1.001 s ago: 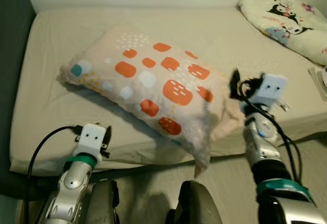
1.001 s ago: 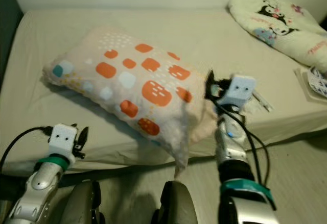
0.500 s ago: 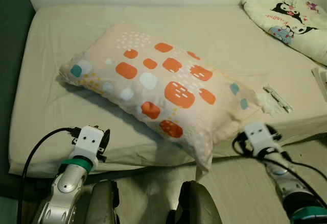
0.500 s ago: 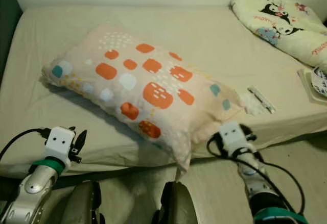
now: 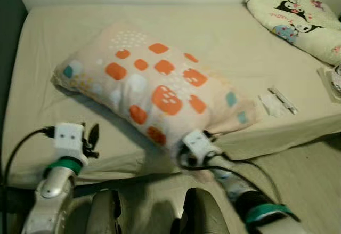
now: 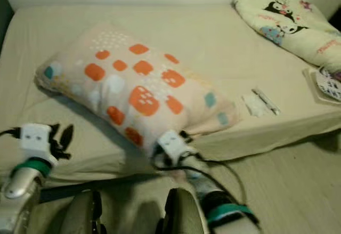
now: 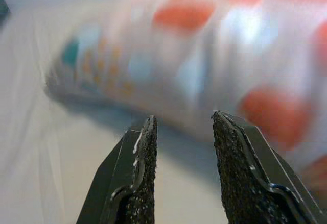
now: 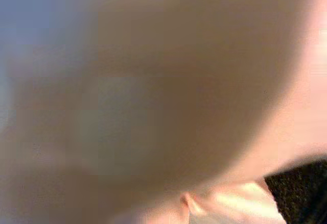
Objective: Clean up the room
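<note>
Pillow (image 5: 154, 87) lying slantwise on bed (image 5: 234, 37), just ahead of left gripper (image 7: 183, 157), jaws parted and holding nothing. Right gripper (image 5: 187, 150) pressed against near corner; jaws' state impossible to tell. Likely light, soft, floppy; best pinched at a corner seam.

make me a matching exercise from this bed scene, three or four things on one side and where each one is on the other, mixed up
Things:
1. pillow
2. cartoon blanket
3. left gripper
4. right gripper

Places:
A. far right corner of the bed
B. pressed against the pillow's near corner
C. lying slantwise across the middle of the bed
D. above the bed's near edge, apart from the pillow

Pairs: 1-C, 2-A, 3-D, 4-B
</note>
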Controlling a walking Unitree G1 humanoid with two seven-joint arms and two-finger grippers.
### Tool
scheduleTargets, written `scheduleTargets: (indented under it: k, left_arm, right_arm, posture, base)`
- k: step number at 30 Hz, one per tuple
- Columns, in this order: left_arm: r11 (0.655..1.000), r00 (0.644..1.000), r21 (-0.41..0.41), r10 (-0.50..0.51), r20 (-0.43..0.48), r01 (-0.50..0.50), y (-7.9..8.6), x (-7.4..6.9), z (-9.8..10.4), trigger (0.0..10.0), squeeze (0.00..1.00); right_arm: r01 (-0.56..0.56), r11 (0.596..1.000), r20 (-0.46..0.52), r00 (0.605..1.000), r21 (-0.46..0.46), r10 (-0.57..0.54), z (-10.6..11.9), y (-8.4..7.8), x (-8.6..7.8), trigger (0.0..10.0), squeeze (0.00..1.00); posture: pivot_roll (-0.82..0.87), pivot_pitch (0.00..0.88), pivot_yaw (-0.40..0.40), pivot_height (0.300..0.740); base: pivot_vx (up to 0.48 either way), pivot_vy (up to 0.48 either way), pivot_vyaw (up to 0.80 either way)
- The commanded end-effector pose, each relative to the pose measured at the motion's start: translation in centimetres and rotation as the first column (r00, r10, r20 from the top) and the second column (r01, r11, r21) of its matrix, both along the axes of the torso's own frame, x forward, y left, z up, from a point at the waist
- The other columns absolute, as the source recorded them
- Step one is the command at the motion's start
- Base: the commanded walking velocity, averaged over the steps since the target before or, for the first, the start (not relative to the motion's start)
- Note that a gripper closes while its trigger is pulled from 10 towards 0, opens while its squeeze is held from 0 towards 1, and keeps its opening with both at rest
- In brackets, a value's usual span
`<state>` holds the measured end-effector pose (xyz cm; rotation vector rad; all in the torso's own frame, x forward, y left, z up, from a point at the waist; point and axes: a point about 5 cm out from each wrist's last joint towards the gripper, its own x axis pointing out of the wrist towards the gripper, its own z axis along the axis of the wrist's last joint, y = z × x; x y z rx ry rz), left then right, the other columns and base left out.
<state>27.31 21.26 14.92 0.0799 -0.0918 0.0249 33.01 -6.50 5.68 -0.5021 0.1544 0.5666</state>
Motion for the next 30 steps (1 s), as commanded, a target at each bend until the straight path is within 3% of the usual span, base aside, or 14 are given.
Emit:
scheduleTargets:
  k: [1,3,4,9,10,14,17,19,20,21,22,24,27,30]
  left_arm:
    - [1.0,1.0,-0.006,0.009,0.017,-0.009,0.3,-0.2,0.9,10.0,0.0]
    - [1.0,0.999,0.009,0.012,0.048,-0.012,0.5,-0.1,1.9,10.0,0.0]
    - [0.997,0.991,0.077,0.02,0.134,-0.031,0.8,0.0,4.5,10.0,0.0]
    - [0.987,0.975,0.146,0.031,0.22,-0.064,1.1,0.1,6.9,10.0,0.0]
    - [0.98,0.959,0.175,0.044,0.278,-0.096,1.3,0.1,8.6,10.0,0.0]
    - [0.965,0.927,0.219,0.053,0.37,-0.143,1.3,0.0,11.4,10.0,0.0]
    - [0.963,0.925,0.237,0.031,0.378,-0.129,0.8,-0.1,11.8,10.0,0.0]
    - [0.968,0.96,0.25,-0.072,0.272,0.002,-1.2,-0.2,9.8,10.0,0.0]
    - [0.968,0.96,0.25,-0.072,0.272,0.002,-1.2,-0.2,9.8,10.0,0.0]
    - [0.967,0.971,0.239,-0.132,0.199,0.082,-2.3,-0.3,8.3,10.0,0.0]
    - [0.967,0.971,0.239,-0.132,0.199,0.082,-2.3,-0.3,8.3,10.0,0.0]
    - [0.96,0.969,0.201,-0.222,0.107,0.197,-3.9,-0.7,6.2,10.0,0.0]
    - [0.957,0.966,0.183,-0.245,0.084,0.227,-4.5,-0.8,5.7,10.0,0.0]
    - [0.951,0.958,0.146,-0.282,0.054,0.272,-5.8,-0.5,4.9,10.0,0.0]
  right_arm:
    - [-0.12,0.988,0.02,0.993,0.103,0.118,1.5,3.5,-0.3,10.0,0.0]
    - [-0.172,0.969,0.028,0.985,0.176,0.17,2.4,5.5,-0.6,10.0,0.0]
    - [-0.289,0.897,0.048,0.956,0.334,0.29,4.6,9.2,-1.4,10.0,0.0]
    - [-0.364,0.819,0.078,0.926,0.444,0.369,6.7,11.6,-2.1,10.0,0.0]
    - [-0.382,0.754,0.095,0.914,0.535,0.395,8.4,12.8,-2.2,10.0,0.0]
    - [-0.366,0.625,0.102,0.903,0.689,0.417,11.2,14.3,-2.3,10.0,0.0]
    - [-0.352,0.6,0.068,0.894,0.719,0.443,11.0,14.4,-2.4,10.0,0.0]
    - [-0.399,0.595,-0.053,0.799,0.697,0.599,7.4,12.7,-3.6,10.0,0.0]
    - [-0.399,0.595,-0.053,0.799,0.697,0.599,7.4,12.7,-3.6,10.0,0.0]
    - [-0.441,0.585,-0.117,0.723,0.681,0.681,5.4,10.7,-4.6,10.0,0.0]
    - [-0.441,0.585,-0.117,0.723,0.681,0.681,5.4,10.7,-4.6,10.0,0.0]
    - [-0.507,0.571,-0.221,0.592,0.646,0.775,2.6,6.1,-6.6,10.0,0.0]
    - [-0.524,0.576,-0.273,0.545,0.627,0.793,1.6,3.7,-7.5,10.0,0.0]
    - [-0.524,0.67,-0.438,0.508,0.526,0.742,-0.6,-3.7,-9.2,10.0,0.0]
  posture:
    - [0.18,0.156,-0.076,0.598]
    - [0.18,0.156,-0.076,0.598]
    - [0.19,0.155,-0.083,0.598]
    - [0.19,0.155,-0.085,0.598]
    - [0.19,0.155,-0.085,0.598]
    - [0.19,0.154,-0.084,0.598]
    - [0.19,0.155,-0.088,0.598]
    - [0.19,0.158,-0.091,0.598]
    - [0.19,0.158,-0.091,0.598]
    - [0.19,0.161,-0.092,0.598]
    - [0.19,0.161,-0.092,0.598]
    - [0.17,0.162,-0.093,0.598]
    - [0.17,0.162,-0.093,0.598]
    - [0.14,0.16,-0.093,0.598]
  base:
    - [0.0,0.0,0.0]
    - [0.0,0.0,0.0]
    - [0.0,0.0,0.0]
    - [0.0,0.0,0.0]
    - [0.0,0.0,0.0]
    - [0.0,0.0,0.0]
    - [0.0,0.0,0.0]
    - [0.0,0.0,0.0]
    - [0.0,0.0,0.0]
    - [0.0,0.0,0.0]
    - [0.0,0.0,0.0]
    - [0.0,0.0,0.0]
    - [0.0,0.0,0.0]
    - [0.0,0.0,0.0]
